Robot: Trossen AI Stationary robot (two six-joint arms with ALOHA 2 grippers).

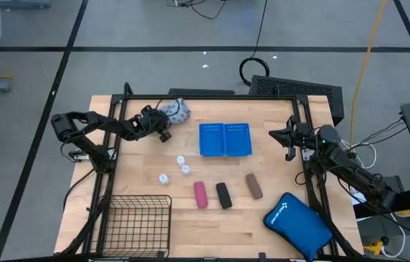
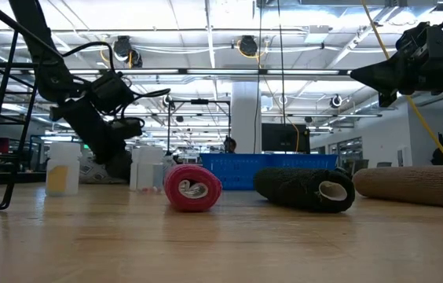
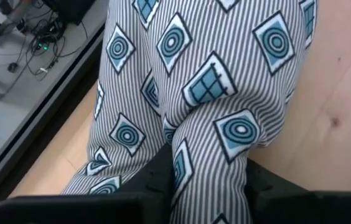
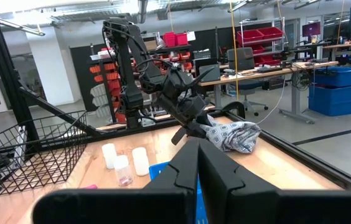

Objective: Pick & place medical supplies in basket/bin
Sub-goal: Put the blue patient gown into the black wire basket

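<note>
1. The soft cloth pack with grey stripes and blue diamond shapes (image 1: 177, 110) lies at the far left part of the wooden table (image 1: 278, 225), just beside the back rail; the left gripper (image 1: 166, 125) is right at it, on its near side

2. In the left wrist view a fold of the soft pack (image 3: 206, 93) sits between the two dark fingers (image 3: 154, 180), so this claw is clenched on the pack

3. The black wire-mesh basket (image 1: 136, 222) stands at the near left corner of the table, well apart from the pack; I think the pack has to be lifted and carried toward the near edge, along the left side

4. The left arm is much nearer to both the pack and the basket than the right arm is

5. The right gripper (image 1: 290, 138) hangs over the right side of the table, near the rail, with its fingers pressed together and nothing in them

6. The bright-blue plastic tray with two holed parts (image 1: 225, 139) sits in the middle at the back; three tiny white vials (image 1: 177, 168) stand just in front of the pack; the pink roll (image 1: 201, 194), black roll (image 1: 224, 195) and brown roll (image 1: 254, 185) lie in a row nearer the front, each with its long side pointing from front to back
</note>
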